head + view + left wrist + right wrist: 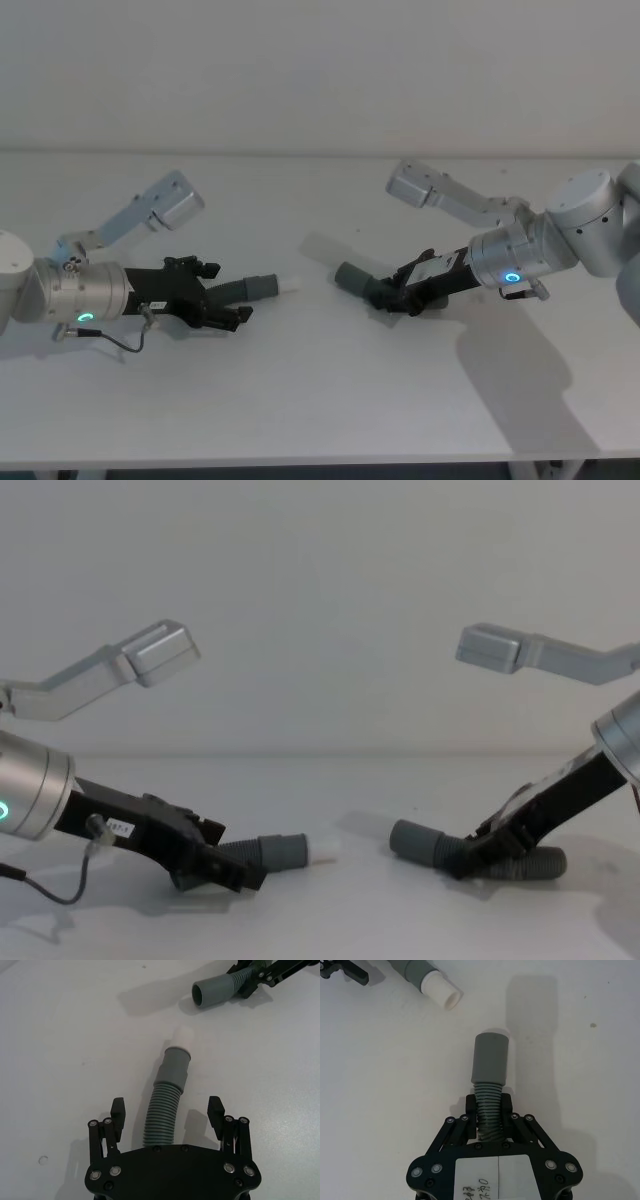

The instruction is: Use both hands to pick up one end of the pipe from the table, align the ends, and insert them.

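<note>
left end effector [166, 1106]: wide open, straddling the white-tipped pipe [173, 1067] without touching it, pipe's flat on the desk [320, 400]
right end effector [488, 1106]: clamped on the hollow-cuff pipe [490, 1057]
gap: pipes point at each other, apart, axes a bit off-line

Table [320, 400]: matte white-grey. Left hose piece [162, 1115] and right hose piece [487, 1112]: dark-grey, ribbed, each with a smooth grey cuff [490, 1057]. Left piece ends in a white tip [183, 1037]. Left tool [167, 1105] and right tool [488, 1104]: black; right tool bears a white label [497, 1177].
</note>
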